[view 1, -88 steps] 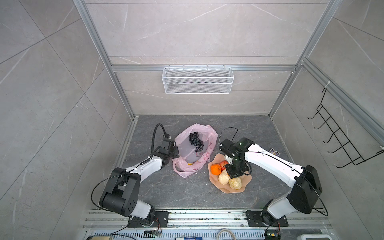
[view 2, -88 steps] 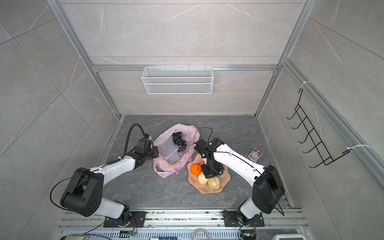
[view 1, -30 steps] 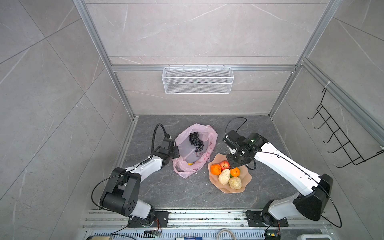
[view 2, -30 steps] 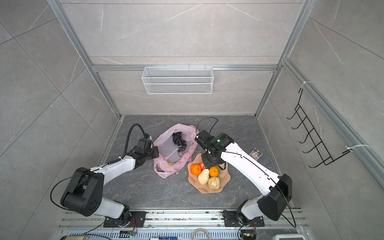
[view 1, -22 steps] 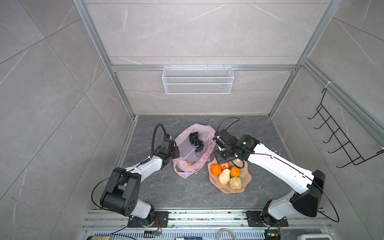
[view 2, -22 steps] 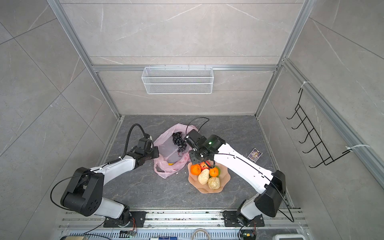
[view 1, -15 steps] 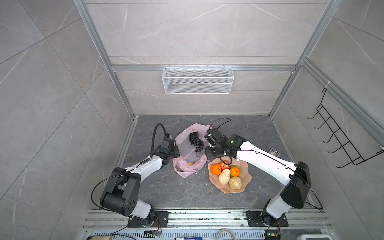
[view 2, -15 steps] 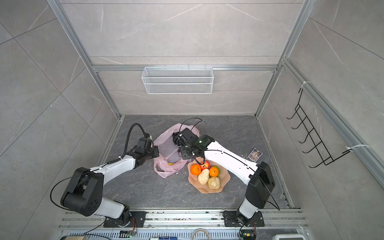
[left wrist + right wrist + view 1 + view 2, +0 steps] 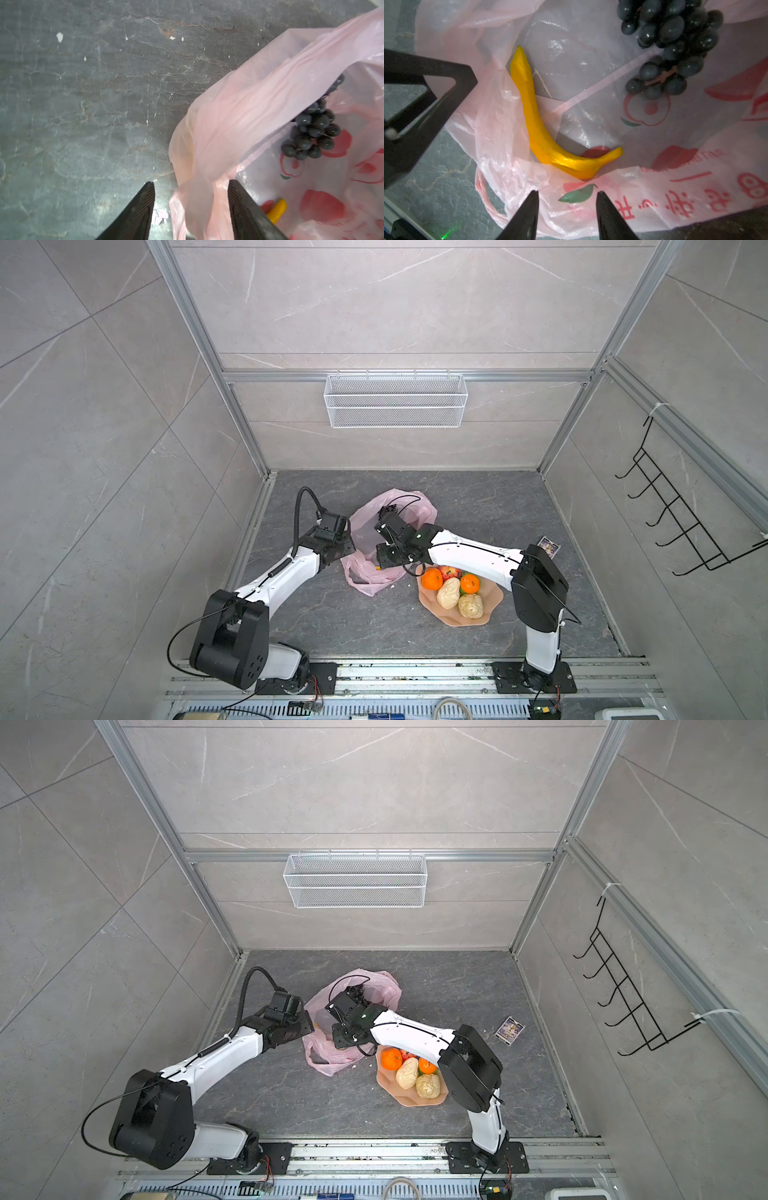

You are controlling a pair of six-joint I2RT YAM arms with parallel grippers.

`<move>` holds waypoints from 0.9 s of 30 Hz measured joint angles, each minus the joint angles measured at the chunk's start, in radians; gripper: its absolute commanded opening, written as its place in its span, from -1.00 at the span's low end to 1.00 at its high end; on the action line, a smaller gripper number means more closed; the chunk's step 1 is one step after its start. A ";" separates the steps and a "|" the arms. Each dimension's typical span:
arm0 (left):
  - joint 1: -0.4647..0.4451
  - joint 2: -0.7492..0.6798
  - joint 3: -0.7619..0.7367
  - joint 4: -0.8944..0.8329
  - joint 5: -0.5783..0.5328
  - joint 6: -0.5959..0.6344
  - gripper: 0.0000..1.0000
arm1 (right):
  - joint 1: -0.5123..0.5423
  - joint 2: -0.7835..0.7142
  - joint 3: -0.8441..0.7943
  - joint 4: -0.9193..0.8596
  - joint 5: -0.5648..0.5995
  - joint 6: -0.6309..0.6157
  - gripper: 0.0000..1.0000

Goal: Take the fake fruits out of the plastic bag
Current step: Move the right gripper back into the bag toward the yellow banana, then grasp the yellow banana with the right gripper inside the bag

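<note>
The pink plastic bag [image 9: 419, 506] [image 9: 386, 986] lies open on the grey floor. Inside it are a yellow banana [image 9: 535, 124] [image 9: 277, 207] and a dark grape bunch [image 9: 672, 41] [image 9: 313, 133]. My left gripper [image 9: 191, 182] [image 9: 345, 539] is open, with the bag's rim [image 9: 239, 116] hanging loose between its jaws. My right gripper [image 9: 568, 192] [image 9: 384, 562] is open and empty over the bag's near wall, short of the banana. Two oranges [image 9: 432, 578], a red apple [image 9: 449, 571] and two beige lumpy fruits [image 9: 448, 593] lie on the peach dish [image 9: 490, 601].
The dish [image 9: 399, 1096] sits just right of the bag, under my right forearm. A small card [image 9: 548, 546] lies on the floor at the right. A white wire basket [image 9: 395, 402] hangs on the back wall, a black hook rack [image 9: 681, 522] on the right wall.
My right arm has swung left from the dish to above the bag's mouth. My left gripper was shut on the bag's rim and has now opened.
</note>
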 measured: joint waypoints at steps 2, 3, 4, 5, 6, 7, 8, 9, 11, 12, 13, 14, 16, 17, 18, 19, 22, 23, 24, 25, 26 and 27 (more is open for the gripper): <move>-0.004 0.002 -0.004 0.010 0.029 -0.018 0.34 | 0.000 0.004 -0.002 0.026 0.000 0.004 -0.03; -0.006 0.007 -0.010 0.021 0.048 -0.023 0.35 | 0.000 0.005 -0.005 0.035 0.001 0.006 -0.03; -0.010 0.017 -0.015 0.031 0.069 -0.028 0.35 | 0.000 0.008 -0.008 0.045 0.001 0.007 -0.03; -0.012 0.034 -0.018 0.039 0.092 -0.030 0.34 | 0.000 0.010 -0.011 0.053 0.001 0.007 -0.02; -0.015 0.051 -0.021 0.046 0.112 -0.035 0.29 | 0.000 0.013 -0.012 0.058 0.001 0.007 -0.02; -0.017 0.070 -0.029 0.059 0.132 -0.040 0.20 | 0.000 0.016 -0.013 0.063 0.001 0.007 -0.02; -0.018 0.082 -0.044 0.070 0.146 -0.045 0.11 | 0.000 0.021 -0.013 0.066 0.001 0.007 -0.01; -0.019 0.086 -0.063 0.077 0.157 -0.048 0.07 | 0.000 0.024 -0.013 0.068 0.001 0.006 -0.01; -0.021 0.078 -0.108 0.085 0.164 -0.053 -0.01 | 0.000 0.036 -0.012 0.074 0.000 0.002 0.01; -0.021 0.072 -0.126 0.087 0.169 -0.055 -0.04 | 0.000 0.044 -0.008 0.074 0.000 0.000 0.01; -0.021 0.058 -0.148 0.088 0.173 -0.056 -0.07 | 0.000 0.061 0.004 0.073 -0.001 -0.006 0.01; -0.021 0.048 -0.161 0.088 0.176 -0.056 -0.11 | 0.000 0.075 0.016 0.073 -0.003 -0.010 0.02; -0.020 0.027 -0.180 0.088 0.179 -0.055 -0.24 | 0.000 0.118 0.060 0.066 -0.017 -0.029 0.02; -0.020 0.021 -0.186 0.093 0.180 -0.055 -0.30 | 0.000 0.138 0.082 0.064 -0.022 -0.038 0.02; -0.020 0.017 -0.194 0.103 0.182 -0.055 -0.35 | 0.000 0.161 0.107 0.058 -0.026 -0.050 0.02; -0.020 0.014 -0.203 0.115 0.184 -0.055 -0.40 | 0.000 0.181 0.131 0.054 -0.031 -0.061 0.03; -0.020 0.013 -0.233 0.146 0.187 -0.055 -0.49 | 0.000 0.232 0.188 0.040 -0.042 -0.095 0.03; -0.018 0.013 -0.241 0.152 0.187 -0.056 -0.51 | 0.000 0.244 0.201 0.035 -0.045 -0.108 0.03; -0.016 0.013 -0.249 0.158 0.188 -0.056 -0.53 | 0.000 0.256 0.209 0.033 -0.052 -0.117 0.04; -0.014 0.014 -0.255 0.165 0.188 -0.056 -0.56 | 0.000 0.263 0.214 0.029 -0.057 -0.127 0.05; -0.012 0.015 -0.259 0.171 0.188 -0.056 -0.57 | 0.000 0.269 0.216 0.028 -0.064 -0.137 0.06; -0.010 0.016 -0.259 0.175 0.190 -0.056 -0.58 | 0.000 0.274 0.219 0.027 -0.071 -0.143 0.08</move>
